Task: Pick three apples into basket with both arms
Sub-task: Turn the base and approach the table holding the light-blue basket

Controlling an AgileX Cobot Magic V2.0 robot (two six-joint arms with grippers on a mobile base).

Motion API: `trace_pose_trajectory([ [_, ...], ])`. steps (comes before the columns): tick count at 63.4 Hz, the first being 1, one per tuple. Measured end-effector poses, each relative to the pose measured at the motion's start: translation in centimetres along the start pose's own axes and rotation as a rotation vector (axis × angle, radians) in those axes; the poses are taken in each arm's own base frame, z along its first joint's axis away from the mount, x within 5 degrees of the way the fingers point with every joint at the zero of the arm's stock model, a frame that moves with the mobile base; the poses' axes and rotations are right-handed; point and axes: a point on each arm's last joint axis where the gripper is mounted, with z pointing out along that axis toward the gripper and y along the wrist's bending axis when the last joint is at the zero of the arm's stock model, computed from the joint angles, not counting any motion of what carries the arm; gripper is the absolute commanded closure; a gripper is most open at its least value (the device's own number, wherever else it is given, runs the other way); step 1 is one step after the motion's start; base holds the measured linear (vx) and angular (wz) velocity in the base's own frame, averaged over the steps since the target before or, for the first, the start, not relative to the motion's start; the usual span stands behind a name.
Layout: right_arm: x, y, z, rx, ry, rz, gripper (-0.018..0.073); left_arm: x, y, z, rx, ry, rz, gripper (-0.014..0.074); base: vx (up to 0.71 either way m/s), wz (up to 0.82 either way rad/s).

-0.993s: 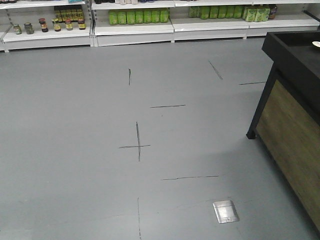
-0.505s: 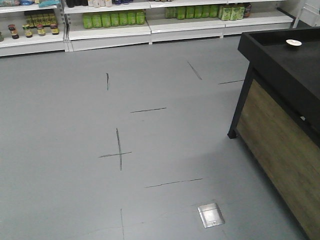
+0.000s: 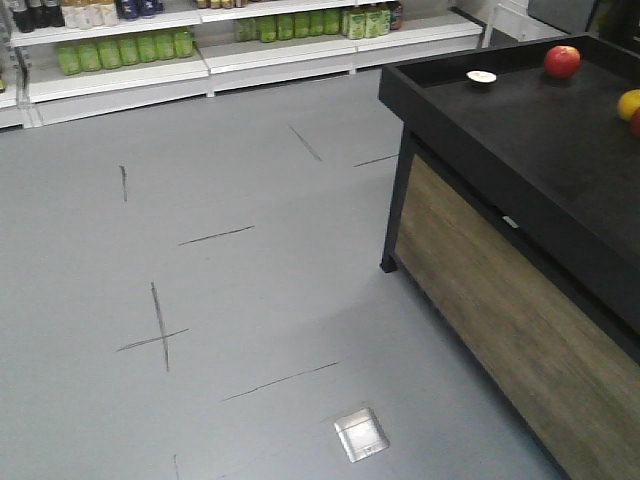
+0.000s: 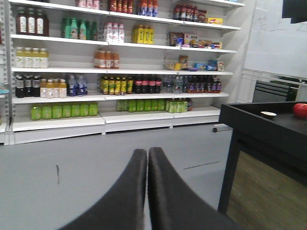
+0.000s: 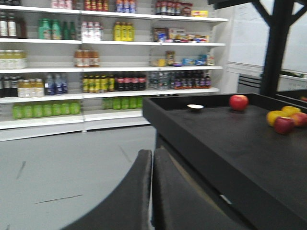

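Note:
A dark-red apple (image 5: 284,124) lies on the black table (image 5: 216,139) at the right, in a cluster with yellow apples (image 5: 275,116); a sliver of dark red (image 3: 636,122) shows at the front view's right edge. The basket is out of view. My left gripper (image 4: 147,152) is shut and empty, held over the grey floor well short of the table. My right gripper (image 5: 152,152) is also shut and empty, in front of the table's near corner.
A brighter red apple (image 3: 562,61) and a small white dish (image 3: 481,76) sit at the table's far end (image 3: 440,75). The table has a raised black rim and a wood side panel (image 3: 500,300). Drink shelves (image 4: 120,72) line the back wall. A metal floor plate (image 3: 361,435) lies ahead.
The front view has swung right: shelves and floor marks slid left, and the black table has come much further in, its fruit and dish showing.

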Motion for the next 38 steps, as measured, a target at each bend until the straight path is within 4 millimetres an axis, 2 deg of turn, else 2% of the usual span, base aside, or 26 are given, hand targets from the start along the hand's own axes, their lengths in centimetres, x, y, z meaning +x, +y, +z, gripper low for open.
trace_pose_trajectory([
  [38,0.00,0.00,0.00,0.000,0.000,0.000,0.0568,0.00,0.00,0.00,0.000,0.000,0.000,0.0603,0.13,-0.50],
])
